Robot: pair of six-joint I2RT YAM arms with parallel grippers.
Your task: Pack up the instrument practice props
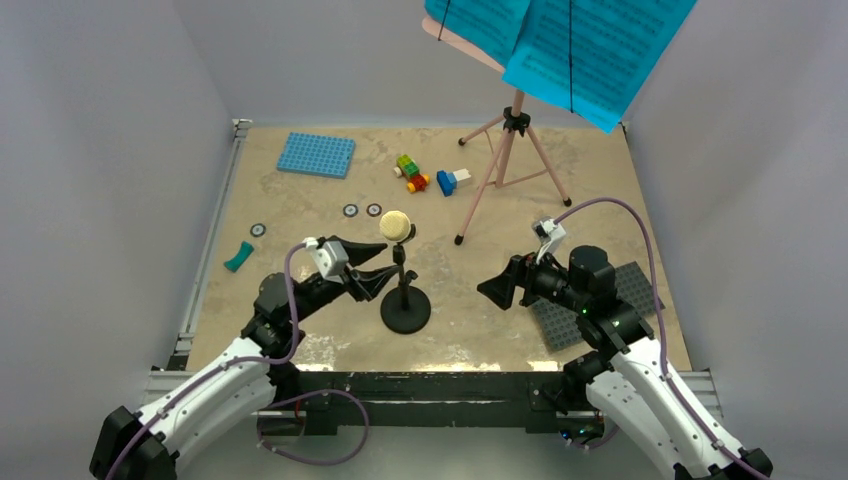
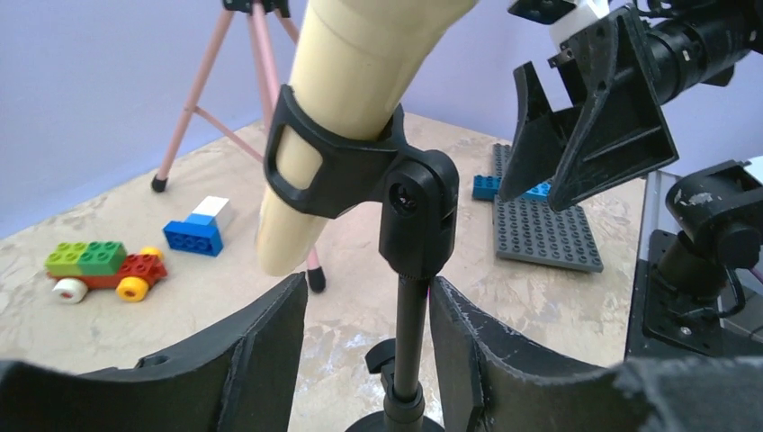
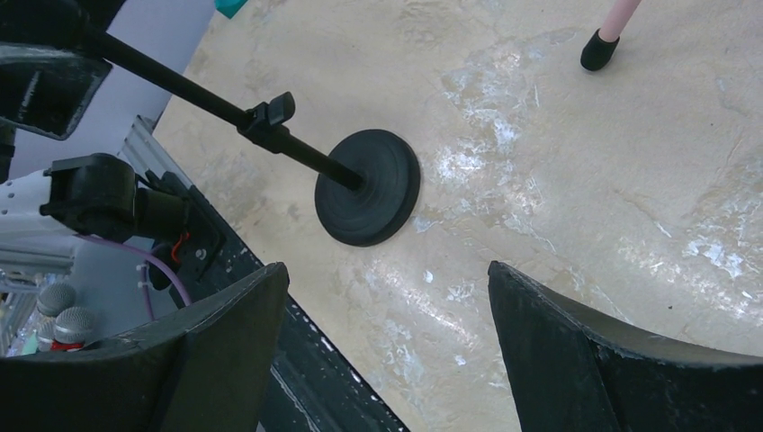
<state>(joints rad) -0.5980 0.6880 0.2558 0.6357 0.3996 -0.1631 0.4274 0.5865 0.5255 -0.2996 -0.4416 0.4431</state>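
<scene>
– Left gripper [image 2: 367, 286] is straddling the pole of the mic stand [image 2: 411, 328], right? Is it squeezing?

– No. Its fingers [image 2: 261, 360] are standing apart, one on each side of the pole, gripping nothing. One finger is sitting very close to the pole, but I cannot tell whether it is touching.

– What is getting lost from view?

– From the left wrist, the microphone [image 2: 351, 81] is running off the top edge, so its head is not showing there. The stand's round base is being cut off at the bottom.

– Which way is the microphone pointing?

– It is sitting in the clip on top of the stand, near the middle of the table [image 1: 300, 215]. Its long axis is leaning steeply, tail down and round head up, facing the overhead camera.

– And the right gripper [image 3: 387, 270]?

– It is hanging wide open over bare table, holding nothing, with the stand's base lying just beyond its fingers.

– Farther out?

– The music stand [image 1: 503, 165] is standing on three legs at the back, just right of centre. The cyan pages [image 1: 580, 50] are hiding most of its board, and the frame is cutting off the top.
</scene>
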